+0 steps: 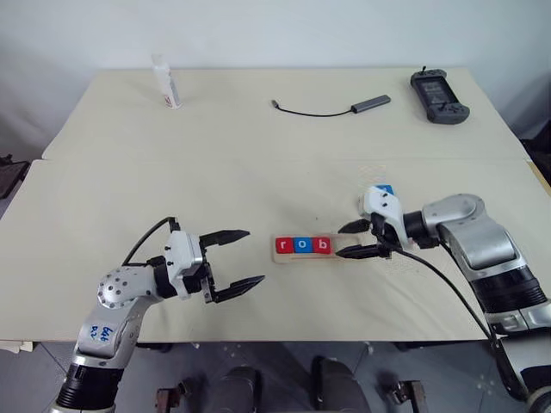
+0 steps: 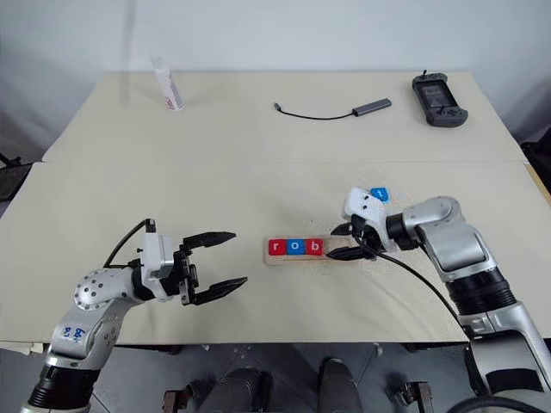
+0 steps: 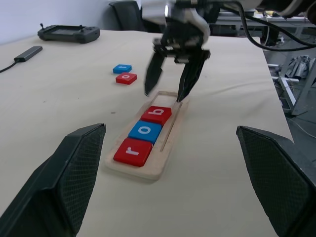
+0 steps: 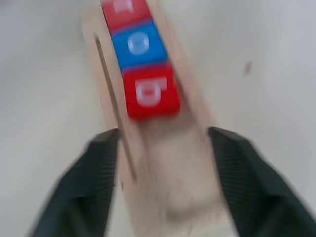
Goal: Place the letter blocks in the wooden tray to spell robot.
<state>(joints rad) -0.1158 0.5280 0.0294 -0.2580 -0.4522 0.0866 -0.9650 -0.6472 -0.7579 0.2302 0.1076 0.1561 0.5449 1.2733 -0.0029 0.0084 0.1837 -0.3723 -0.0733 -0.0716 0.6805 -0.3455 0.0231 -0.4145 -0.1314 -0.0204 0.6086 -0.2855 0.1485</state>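
- Upper left of the head view: a small white bottle [image 1: 165,83] stands on the table [image 1: 103,198]; its label is too small to read.
- Lower left: the left gripper [image 1: 240,260] hovers level over the table, fingers spread wide with nothing between them, pointing toward the tray.
- Lower centre: the tray [image 1: 303,256] lies flat on the table. Its right end is hidden behind the right gripper in the head view.
- In the tray sit three blocks touching in a row: red r [image 1: 284,246], blue o [image 1: 303,246], red b [image 1: 322,246]. The left wrist view shows bare wood in the slot beyond the b.
- Upper centre: a dark cable with a grey adapter [image 1: 370,103] lies on the table.
- Right of centre: the right gripper [image 1: 360,239] tilts down over the tray's bare end, fingers apart, straddling the tray's width and holding nothing.
- Just behind that gripper, a blue block [image 1: 385,188] is mostly hidden in the head view; the left wrist view shows it beside a red block [image 3: 126,78], both on the table, their letters hard to read.
- Upper right: a black handheld controller [image 1: 439,96] lies near the table's far edge.
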